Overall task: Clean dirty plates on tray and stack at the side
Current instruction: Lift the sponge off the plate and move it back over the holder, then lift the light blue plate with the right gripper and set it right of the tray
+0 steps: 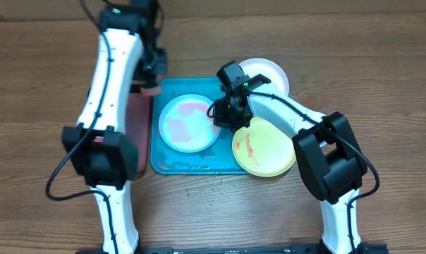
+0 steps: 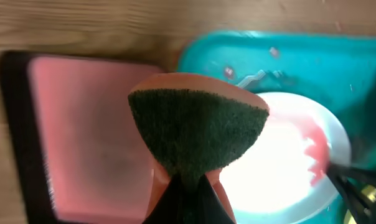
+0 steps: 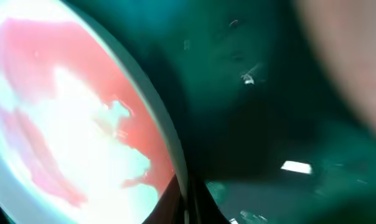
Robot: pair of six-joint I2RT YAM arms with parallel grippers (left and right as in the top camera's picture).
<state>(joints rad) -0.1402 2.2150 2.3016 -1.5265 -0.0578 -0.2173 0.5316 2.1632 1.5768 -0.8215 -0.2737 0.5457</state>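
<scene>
The light blue plate (image 1: 188, 123) with red smears lies in the teal tray (image 1: 192, 166). It also shows in the left wrist view (image 2: 281, 168) and the right wrist view (image 3: 70, 124). My right gripper (image 1: 220, 120) is shut on the plate's right rim (image 3: 187, 193). The yellow-green plate (image 1: 264, 148) with red streaks lies over the tray's right edge. The white plate (image 1: 266, 74) sits behind it, partly hidden by my right arm. My left gripper (image 1: 151, 88) is shut on an orange sponge with a dark green pad (image 2: 197, 124), above the tray's back left corner.
A dark-rimmed pinkish-red tray (image 1: 141, 130) lies along the teal tray's left side, mostly under my left arm; it shows in the left wrist view (image 2: 82, 137). The teal tray's floor (image 3: 269, 124) has small wet specks. Wooden table all round.
</scene>
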